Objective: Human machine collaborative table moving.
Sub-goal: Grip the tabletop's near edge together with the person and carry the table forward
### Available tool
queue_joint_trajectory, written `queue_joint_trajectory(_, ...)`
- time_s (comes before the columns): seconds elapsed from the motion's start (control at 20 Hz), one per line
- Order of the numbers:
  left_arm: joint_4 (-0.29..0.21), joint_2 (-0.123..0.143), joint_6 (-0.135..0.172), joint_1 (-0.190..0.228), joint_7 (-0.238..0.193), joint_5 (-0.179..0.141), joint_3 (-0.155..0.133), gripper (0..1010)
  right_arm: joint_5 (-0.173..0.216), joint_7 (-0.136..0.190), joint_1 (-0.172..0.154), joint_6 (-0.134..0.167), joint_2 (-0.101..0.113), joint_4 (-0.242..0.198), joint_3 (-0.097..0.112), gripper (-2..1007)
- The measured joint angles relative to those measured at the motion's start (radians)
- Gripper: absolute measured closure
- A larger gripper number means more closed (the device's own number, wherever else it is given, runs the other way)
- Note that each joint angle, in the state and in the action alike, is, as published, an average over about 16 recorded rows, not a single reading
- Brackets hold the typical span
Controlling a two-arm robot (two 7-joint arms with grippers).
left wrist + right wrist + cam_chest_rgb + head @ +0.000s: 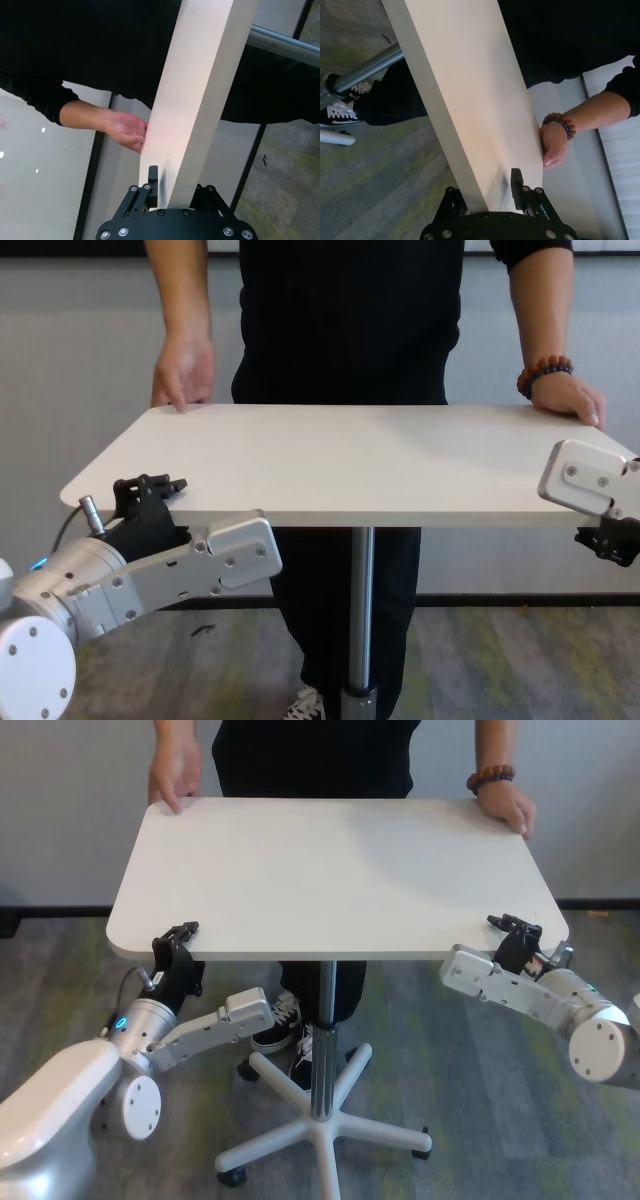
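At the near edge of the white table, 2 robot arms are gripping the top: the left hand is clamping the near-left corner, 1 black finger lying on the upper face and the other under it, while the right hand is pinching the near-right corner the same way, its upper finger pressing flat on the surface. Both silver-grey forearms are reaching up from below the rim. Under the middle of the top, a silver centre pole is running down to a white 5-spoke wheeled base on grey carpet. At the far edge, a person in black is standing against the table, resting 1 bare hand on the far-left corner and the other hand, wearing a brown bead bracelet, on the far-right corner. Black-and-white sneakers are showing beside the pole.
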Motion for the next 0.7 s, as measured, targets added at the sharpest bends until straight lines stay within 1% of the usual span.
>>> queue_joint_trajectory(0.35, 0.041, -0.012, -0.003, -0.022, 0.014, -0.003, 0.007, 696, -0.004, -0.018, 0.051, -0.025, -0.016, 0.070, -0.020, 586)
queue_joint_trajectory(0.7, 0.079, -0.023, -0.008, -0.043, 0.026, -0.009, 0.012, 696, -0.005, -0.036, 0.088, -0.045, -0.029, 0.126, -0.036, 586)
